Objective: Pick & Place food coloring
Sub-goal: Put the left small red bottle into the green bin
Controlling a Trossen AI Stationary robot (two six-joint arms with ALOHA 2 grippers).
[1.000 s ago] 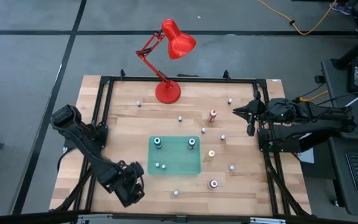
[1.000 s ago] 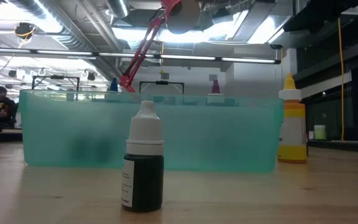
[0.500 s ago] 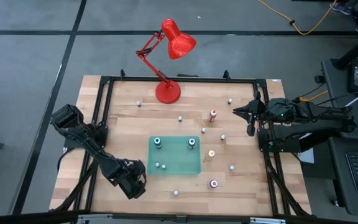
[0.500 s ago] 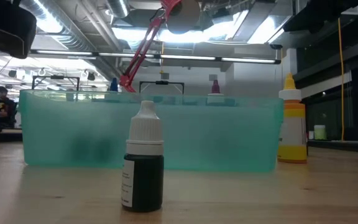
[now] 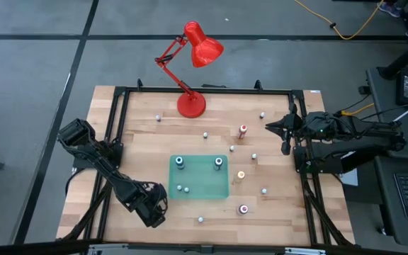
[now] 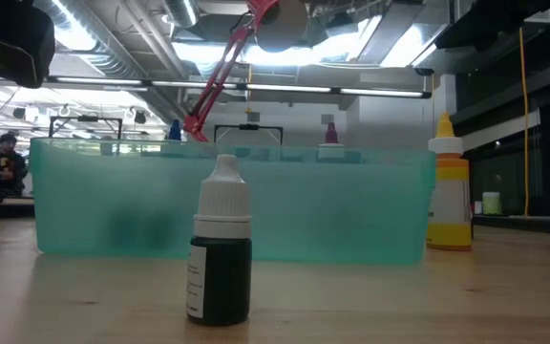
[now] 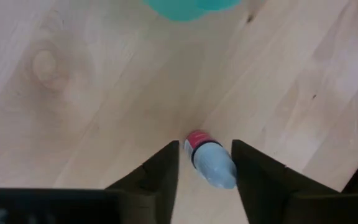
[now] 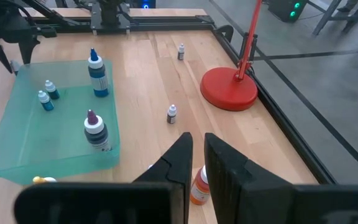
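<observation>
While the left tool (image 7: 205,171) is hovering low over the wooden surface (image 5: 140,134) near its front left part, its two dark fingers (image 7: 160,174) are standing spread on either side of a small lying dropper bottle with a red body and pale cap (image 7: 209,159), not visibly pressing it. Just beyond that bottle, the rounded corner of the translucent green plastic tray (image 5: 225,191) is showing. In the low view, a dark-bodied upright dropper bottle with a white cap (image 6: 221,253) is standing in front of the tray wall, and a yellow-orange bottle (image 6: 450,196) is standing off to one side. Inside the tray, four bottles (image 8: 98,74) are standing upright. Farther back, several tiny bottles (image 5: 243,131) are standing scattered on the surface before the red desk lamp (image 5: 192,105). The right tool (image 8: 194,155) is waiting at the right edge, its fingers slightly apart on nothing.
</observation>
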